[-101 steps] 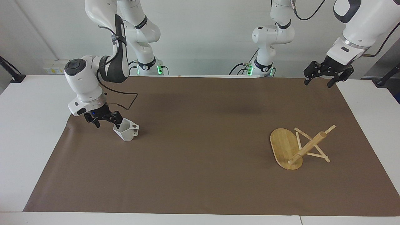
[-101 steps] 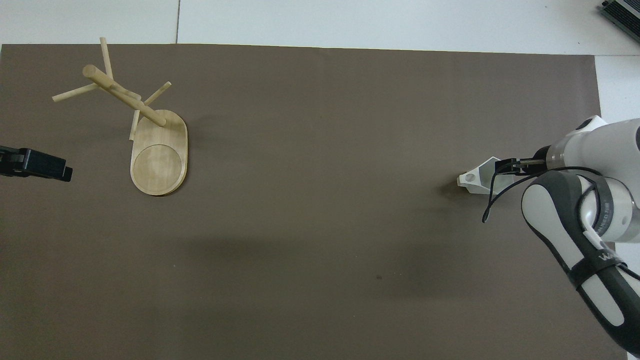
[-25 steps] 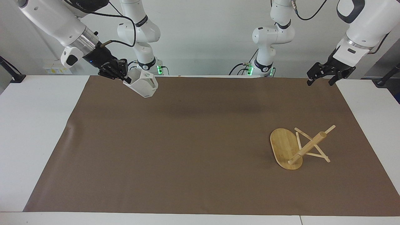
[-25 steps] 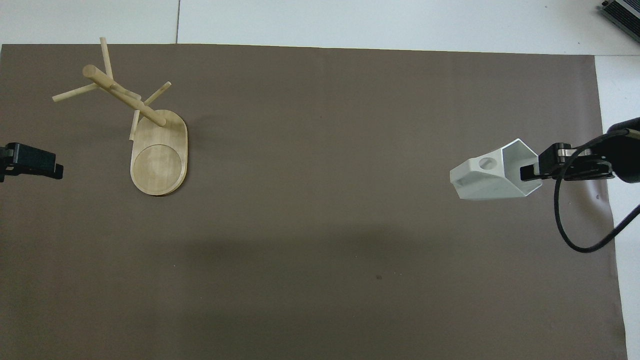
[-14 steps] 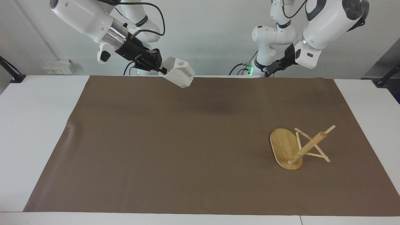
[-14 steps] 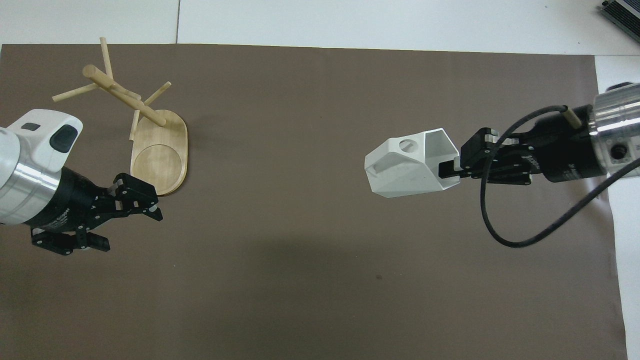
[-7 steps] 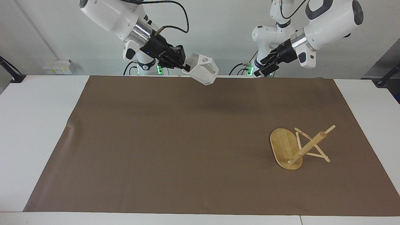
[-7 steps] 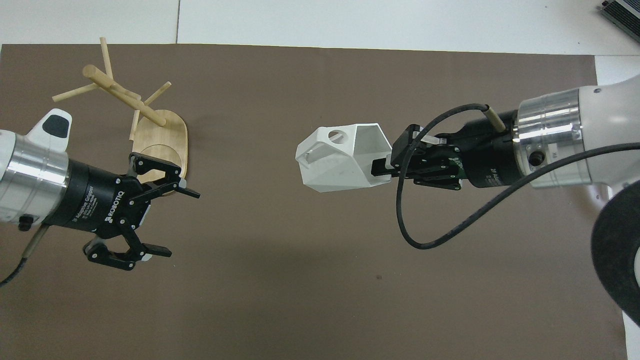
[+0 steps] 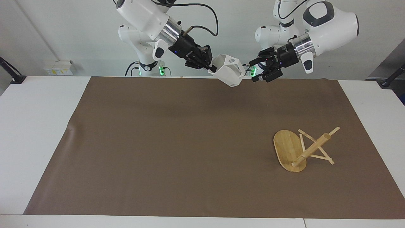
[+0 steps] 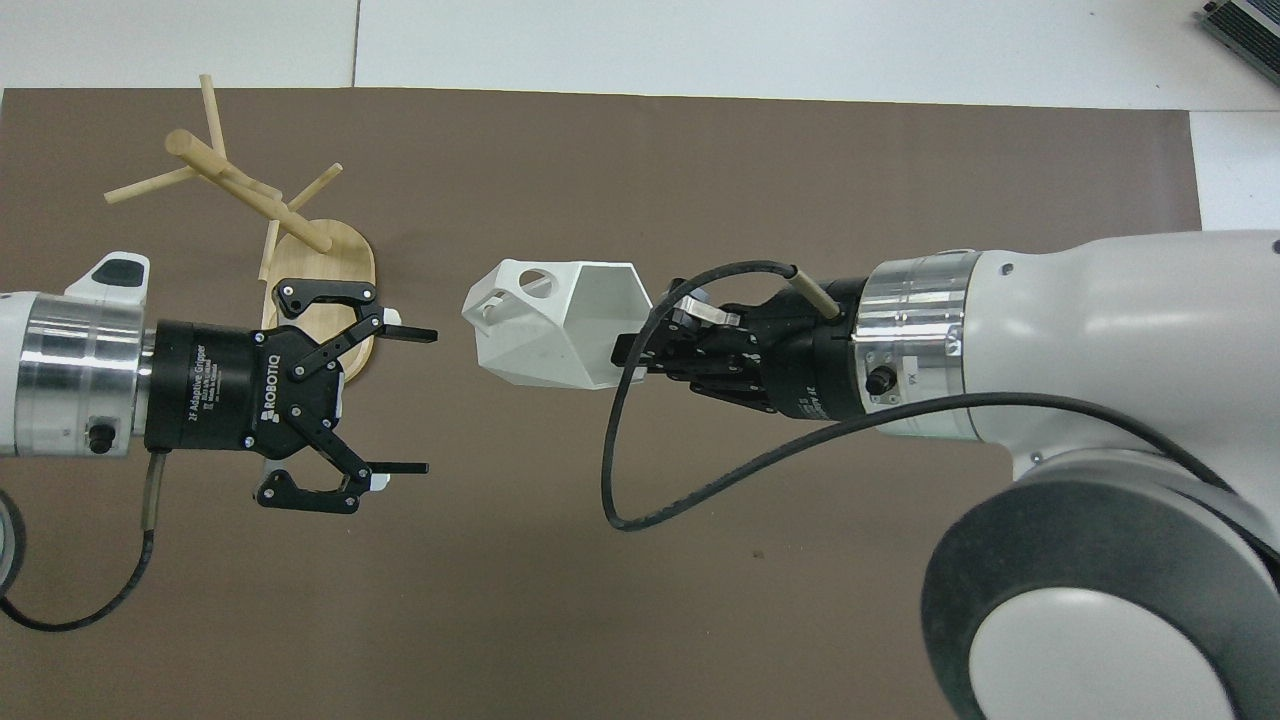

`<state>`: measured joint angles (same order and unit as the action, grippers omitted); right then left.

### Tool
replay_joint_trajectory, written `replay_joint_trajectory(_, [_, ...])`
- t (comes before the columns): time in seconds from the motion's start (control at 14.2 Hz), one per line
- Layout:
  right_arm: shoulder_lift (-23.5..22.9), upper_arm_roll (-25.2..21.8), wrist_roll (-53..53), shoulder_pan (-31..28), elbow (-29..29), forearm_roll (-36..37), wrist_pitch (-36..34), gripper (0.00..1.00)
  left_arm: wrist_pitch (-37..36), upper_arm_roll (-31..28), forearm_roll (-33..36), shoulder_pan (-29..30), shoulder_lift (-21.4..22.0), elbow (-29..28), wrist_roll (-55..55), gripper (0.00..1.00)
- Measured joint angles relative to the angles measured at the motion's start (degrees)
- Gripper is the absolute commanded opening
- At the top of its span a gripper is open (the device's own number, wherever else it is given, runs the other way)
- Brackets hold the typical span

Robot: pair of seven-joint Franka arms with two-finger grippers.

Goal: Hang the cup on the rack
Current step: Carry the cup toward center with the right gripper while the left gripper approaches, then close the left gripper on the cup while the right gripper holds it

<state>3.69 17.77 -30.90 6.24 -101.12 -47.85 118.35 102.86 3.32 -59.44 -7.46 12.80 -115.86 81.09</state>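
My right gripper [image 9: 212,67] [image 10: 630,350] is shut on the rim of the white faceted cup [image 9: 229,72] [image 10: 545,325]. It holds the cup tilted, high over the middle of the brown mat, with the pierced handle pointing at my left gripper. My left gripper [image 9: 255,69] [image 10: 428,400] is open, level with the cup and facing it, with a small gap between them. The bamboo rack [image 9: 311,148] [image 10: 250,195] stands on its oval base [image 9: 286,147] [image 10: 335,255] toward the left arm's end of the table. In the overhead view my left gripper covers part of the base.
A brown mat [image 9: 177,142] [image 10: 700,600] covers most of the white table [image 9: 31,126]. The right arm's cable [image 10: 640,510] loops below its wrist. Both arms reach in high above the mat.
My right gripper has carried the cup from the mat up and toward the left arm's end. My left gripper has swung in toward the cup, and the gap between them has narrowed.
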Motion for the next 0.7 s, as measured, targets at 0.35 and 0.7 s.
replay_joint_trajectory(0.35, [0.1,0.0,0.0,0.8,-0.8,-0.1,0.0,0.0,4.4,0.0,-5.7,0.0,0.0,-2.0,5.0,1.0])
replay_joint_trajectory(0.7, [0.1,0.0,0.0,1.3,-1.0,-0.1,0.0,0.0,8.7,0.5,-7.3,-1.5,0.0,-2.3,6.1,1.0])
